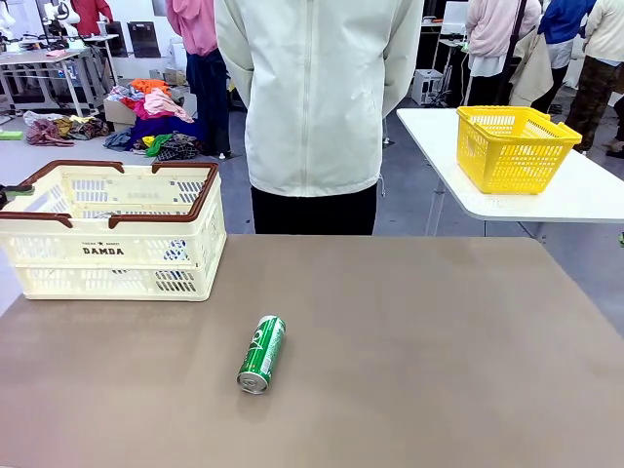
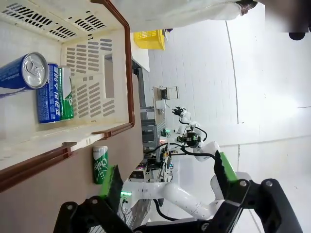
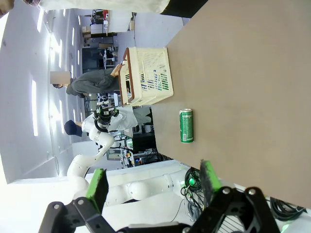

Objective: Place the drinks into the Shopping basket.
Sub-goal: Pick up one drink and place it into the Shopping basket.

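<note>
My left claw (image 2: 167,182): hangs above the table with its two green-padded fingers spread wide and nothing between them.
My right claw (image 3: 153,182): hangs high over the table, fingers just as wide apart, nothing held.
Green can (image 1: 261,353): lies on its side on the brown table (image 1: 439,370), alone, silver top turned toward my side. From my left claw it sits just beyond the left fingertip, outside the basket's brown rim. From my right claw it lies well ahead of the fingertips, on open tabletop between me and the basket.
Shopping basket (image 1: 102,255): cream lattice walls, dark brown rim and handles, "DAMDA" on its side. It stands at the table's far left corner, well apart from the green can. My left claw looks almost straight into it; from my right claw it stands farther off, past the can.
Cans in the basket: through my left wrist camera, a blue can (image 2: 22,73) shows its silver top, a second blue can (image 2: 47,94) lies beside it, and a green can (image 2: 65,94) lies against that one. All three rest on the basket floor, ahead of my left fingertips.
Person (image 1: 317,97): stands at the far edge of the table in a pale zipped jacket, beyond both claws.
Yellow basket (image 1: 512,146): sits on a white side table (image 1: 585,195), far off behind the brown table on my right.
</note>
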Controlling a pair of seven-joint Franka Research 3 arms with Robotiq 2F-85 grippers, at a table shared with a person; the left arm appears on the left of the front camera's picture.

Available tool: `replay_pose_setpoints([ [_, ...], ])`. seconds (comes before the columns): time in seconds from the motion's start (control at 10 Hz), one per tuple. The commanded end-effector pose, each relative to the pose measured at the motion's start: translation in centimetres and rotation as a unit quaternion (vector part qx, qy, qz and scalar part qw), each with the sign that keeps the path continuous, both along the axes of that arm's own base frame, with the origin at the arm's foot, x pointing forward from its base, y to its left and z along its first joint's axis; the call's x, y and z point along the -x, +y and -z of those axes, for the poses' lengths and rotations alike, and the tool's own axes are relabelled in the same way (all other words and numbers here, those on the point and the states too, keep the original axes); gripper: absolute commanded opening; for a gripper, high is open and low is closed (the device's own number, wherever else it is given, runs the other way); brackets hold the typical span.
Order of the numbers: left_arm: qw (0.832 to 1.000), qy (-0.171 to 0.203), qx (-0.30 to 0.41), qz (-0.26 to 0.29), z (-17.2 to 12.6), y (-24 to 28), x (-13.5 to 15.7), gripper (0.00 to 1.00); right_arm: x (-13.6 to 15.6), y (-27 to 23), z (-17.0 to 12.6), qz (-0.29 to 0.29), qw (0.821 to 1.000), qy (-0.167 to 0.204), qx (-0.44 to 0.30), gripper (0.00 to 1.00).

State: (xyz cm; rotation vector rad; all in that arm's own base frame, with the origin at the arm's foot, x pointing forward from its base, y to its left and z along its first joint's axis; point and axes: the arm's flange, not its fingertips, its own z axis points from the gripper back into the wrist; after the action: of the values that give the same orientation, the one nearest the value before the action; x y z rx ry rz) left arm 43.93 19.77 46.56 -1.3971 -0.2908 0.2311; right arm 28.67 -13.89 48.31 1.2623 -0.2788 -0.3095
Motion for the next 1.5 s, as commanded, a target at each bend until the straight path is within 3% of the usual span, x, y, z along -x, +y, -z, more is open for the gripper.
replay_pose_setpoints([
  [0.0, 1.0, 0.005, -0.002, -0.004, -0.1, -0.1, 0.2, 1.0, -0.1, 0.2, -0.5, 0.005, 1.0, 0.002, -0.014, 1.0],
  [0.8, 1.0, 0.0, 0.0, 0.0, 0.0, 0.0, 0.0, 1.0, -0.1, 0.2, -0.5, 0.005, 1.0, 0.002, -0.014, 1.0],
  [1.1, 0.99, -0.058, -0.103, 0.076, -7.6, -10.6, 4.2, 1.0, -0.1, 0.2, -0.5, 0.005, 1.0, 0.002, -0.014, 1.0],
  [1.3, 0.973, -0.09, -0.185, 0.101, -10.0, -18.3, 6.6, 1.0, -0.1, 0.2, -0.5, 0.005, 1.0, 0.002, -0.014, 1.0],
  [1.4, 0.961, -0.108, -0.212, 0.144, -10.4, -21.9, 8.3, 1.0, -0.1, 0.2, -0.5, 0.005, 1.0, 0.002, -0.014, 1.0],
])
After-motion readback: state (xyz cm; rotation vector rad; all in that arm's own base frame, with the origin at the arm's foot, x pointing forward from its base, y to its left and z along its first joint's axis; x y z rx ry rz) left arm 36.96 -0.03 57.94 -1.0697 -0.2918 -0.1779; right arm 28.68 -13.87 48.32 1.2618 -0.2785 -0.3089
